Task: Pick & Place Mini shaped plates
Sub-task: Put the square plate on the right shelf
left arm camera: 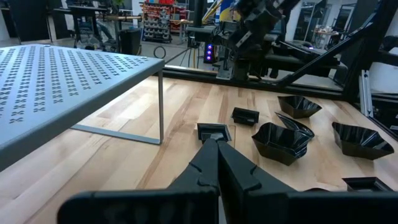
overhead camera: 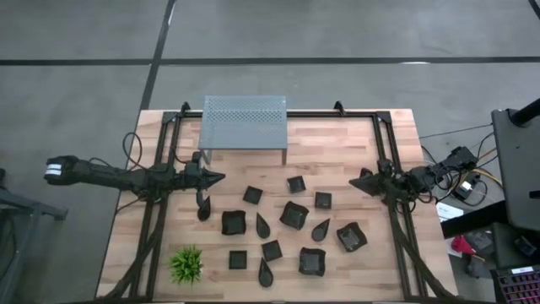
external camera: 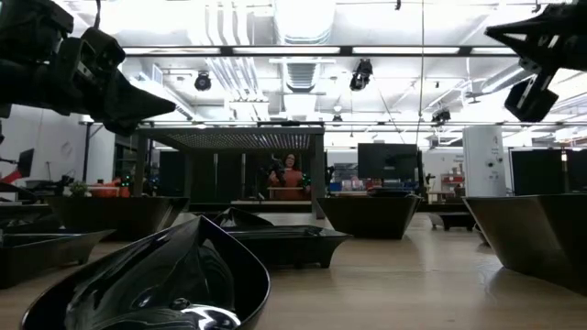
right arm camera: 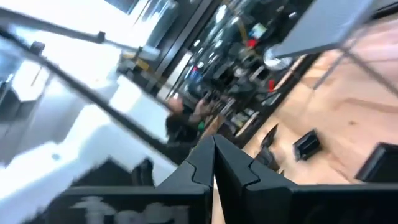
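Several mini shaped plates, glossy black, rest on their bases on the wooden table. Some are square, such as one at the middle (overhead camera: pixel 294 214) and one (left arm camera: pixel 213 131) just ahead of my left fingers. Others are teardrop-shaped (overhead camera: pixel 263 225). My left gripper (overhead camera: pixel 221 177) (left arm camera: pixel 216 142) hangs shut above the table's left side, pointing level toward the plates. My right gripper (overhead camera: pixel 353 182) (right arm camera: pixel 213 138) hangs shut above the right side, rolled to one side. Neither holds anything.
A grey perforated metal shelf (overhead camera: pixel 245 122) stands on legs at the table's far middle. A small spiky green plant (overhead camera: pixel 186 264) sits near the front left. Black frame rails (overhead camera: pixel 152 219) run along both sides. A person (external camera: pixel 291 174) shows far behind the table.
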Action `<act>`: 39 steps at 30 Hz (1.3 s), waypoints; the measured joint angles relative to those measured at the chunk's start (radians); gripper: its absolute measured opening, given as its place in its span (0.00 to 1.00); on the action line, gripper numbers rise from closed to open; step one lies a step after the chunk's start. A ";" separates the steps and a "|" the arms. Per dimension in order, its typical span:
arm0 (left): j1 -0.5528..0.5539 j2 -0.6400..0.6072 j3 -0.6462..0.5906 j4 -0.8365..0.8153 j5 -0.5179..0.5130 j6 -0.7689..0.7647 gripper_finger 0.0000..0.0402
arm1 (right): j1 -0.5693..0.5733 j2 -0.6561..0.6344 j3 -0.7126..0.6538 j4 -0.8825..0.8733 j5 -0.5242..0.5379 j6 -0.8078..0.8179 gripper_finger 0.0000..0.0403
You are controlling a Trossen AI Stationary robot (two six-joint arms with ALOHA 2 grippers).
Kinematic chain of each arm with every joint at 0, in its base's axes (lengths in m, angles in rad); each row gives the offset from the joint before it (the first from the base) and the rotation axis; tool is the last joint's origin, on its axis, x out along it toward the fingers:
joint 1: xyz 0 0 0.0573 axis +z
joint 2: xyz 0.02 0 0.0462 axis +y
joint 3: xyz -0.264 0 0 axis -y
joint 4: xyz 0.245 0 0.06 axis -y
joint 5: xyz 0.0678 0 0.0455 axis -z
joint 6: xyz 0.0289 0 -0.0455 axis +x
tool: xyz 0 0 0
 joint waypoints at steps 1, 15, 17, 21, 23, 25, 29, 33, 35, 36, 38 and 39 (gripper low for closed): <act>0.000 0.000 0.000 0.000 0.000 0.000 0.00 | 0.000 0.000 0.000 0.001 0.025 0.019 0.02; 0.004 0.002 0.010 -0.037 -0.071 -0.068 0.00 | 0.000 0.043 0.000 0.025 0.185 0.413 0.02; 0.004 0.001 0.024 -0.021 -0.063 -0.144 0.00 | 0.000 0.082 0.000 0.029 0.188 0.474 0.03; 0.004 0.001 0.052 0.016 -0.064 -0.332 0.00 | 0.001 0.194 0.019 0.023 0.150 0.602 0.09; 0.004 0.001 0.066 0.030 -0.064 -0.407 0.00 | 0.000 0.266 0.048 0.024 0.125 0.650 0.13; 0.005 0.001 0.081 0.050 -0.064 -0.445 0.00 | 0.001 0.349 0.086 0.021 0.123 0.689 0.17; 0.005 0.001 0.098 0.049 -0.064 -0.483 0.00 | 0.000 0.516 0.169 0.021 0.092 0.808 0.24; 0.005 0.000 0.113 0.061 -0.064 -0.570 0.00 | 0.001 0.652 0.240 0.019 0.040 0.818 0.25; 0.005 0.000 0.119 0.062 -0.064 -0.599 0.00 | -0.002 0.710 0.267 0.018 0.058 0.884 0.25; 0.005 0.000 0.122 0.063 -0.064 -0.605 0.00 | -0.006 0.739 0.282 0.017 0.080 0.931 0.24; 0.005 0.000 0.129 0.065 -0.064 -0.623 0.00 | -0.015 0.793 0.320 0.017 0.118 0.956 0.22; 0.005 0.000 0.132 0.065 -0.064 -0.654 0.00 | -0.023 0.817 0.341 0.017 0.127 0.935 0.22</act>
